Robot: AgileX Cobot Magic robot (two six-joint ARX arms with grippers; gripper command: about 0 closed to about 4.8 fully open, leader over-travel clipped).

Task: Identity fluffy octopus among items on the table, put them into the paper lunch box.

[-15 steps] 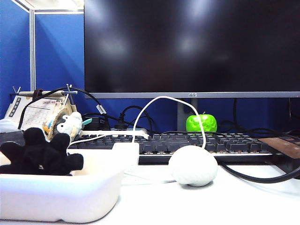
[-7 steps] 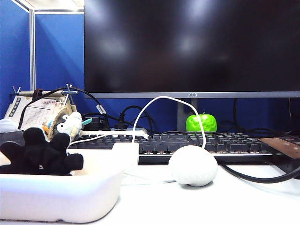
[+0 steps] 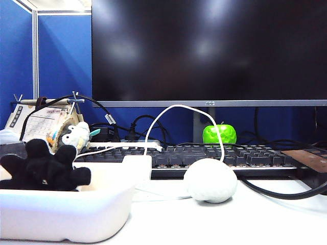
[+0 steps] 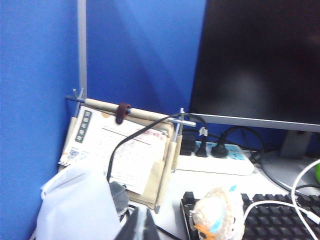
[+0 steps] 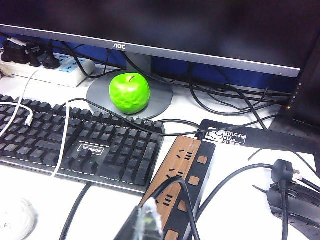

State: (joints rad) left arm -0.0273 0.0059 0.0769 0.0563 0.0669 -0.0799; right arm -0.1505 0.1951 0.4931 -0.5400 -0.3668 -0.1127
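Octopus (image 3: 43, 168), black and fluffy, lies inside my white paper lunch box (image 3: 71, 212) at the table's left. My left gripper (image 4: 143, 231) is pressed together, empty, near the desk calendar (image 4: 122, 155). Right gripper (image 5: 142, 225) looks closed above a power strip (image 5: 181, 185).

Fluffy octopus (image 3: 43, 168) still in paper lunch box (image 3: 66, 212); no visible change.
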